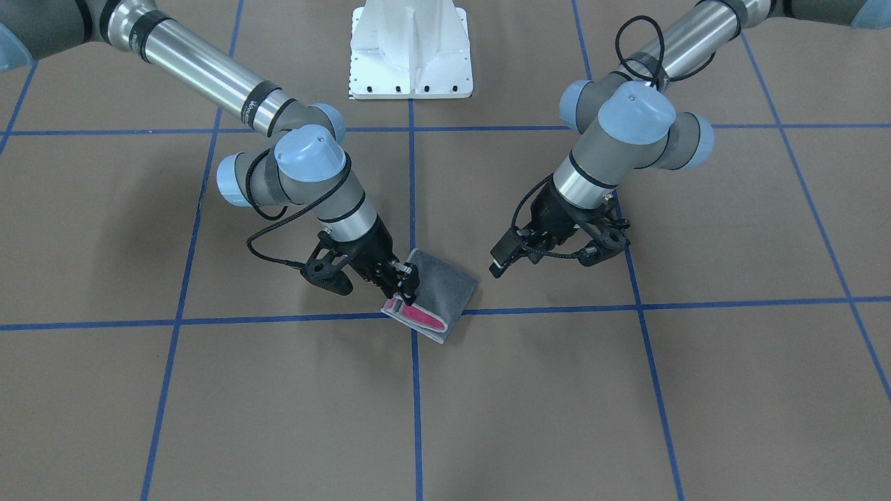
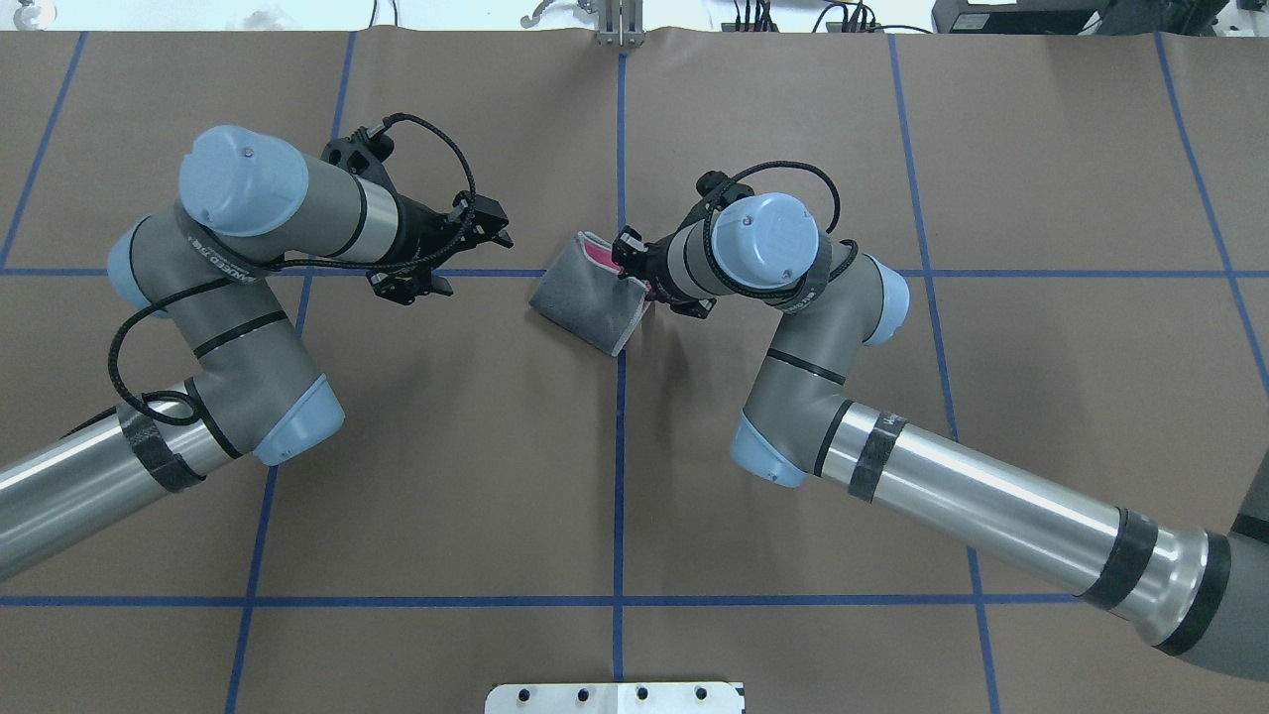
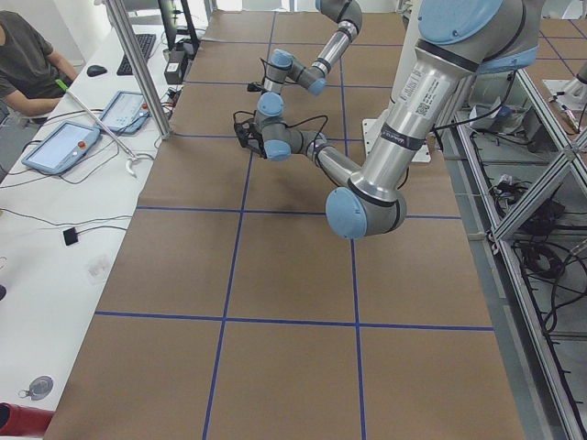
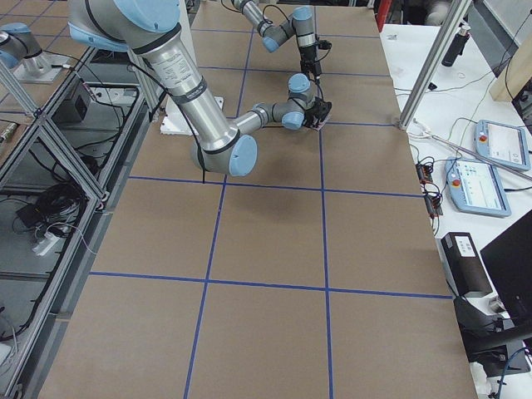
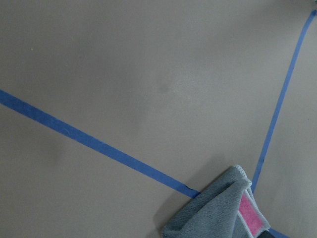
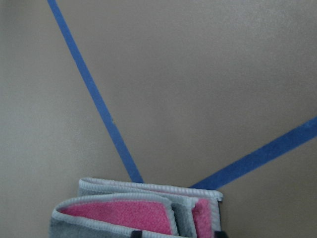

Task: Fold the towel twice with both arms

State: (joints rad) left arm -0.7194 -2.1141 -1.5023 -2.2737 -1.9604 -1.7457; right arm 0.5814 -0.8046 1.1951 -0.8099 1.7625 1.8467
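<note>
Towel [image 1: 449,289] folded into a small packet, dark grey outside, with a pink strip and pale stitched edging showing. It lies where blue tape lines [image 1: 278,319] cross mid-table. Right gripper [image 1: 402,282], its arm angled down, is closing on the open edge. Left gripper [image 1: 546,259] hangs nearby, spread wide, clear of the cloth.

Silver-grey tubular arms [image 2: 991,501], lt-blue joint caps [image 2: 243,178], blk cables [image 2: 111,349].
</note>
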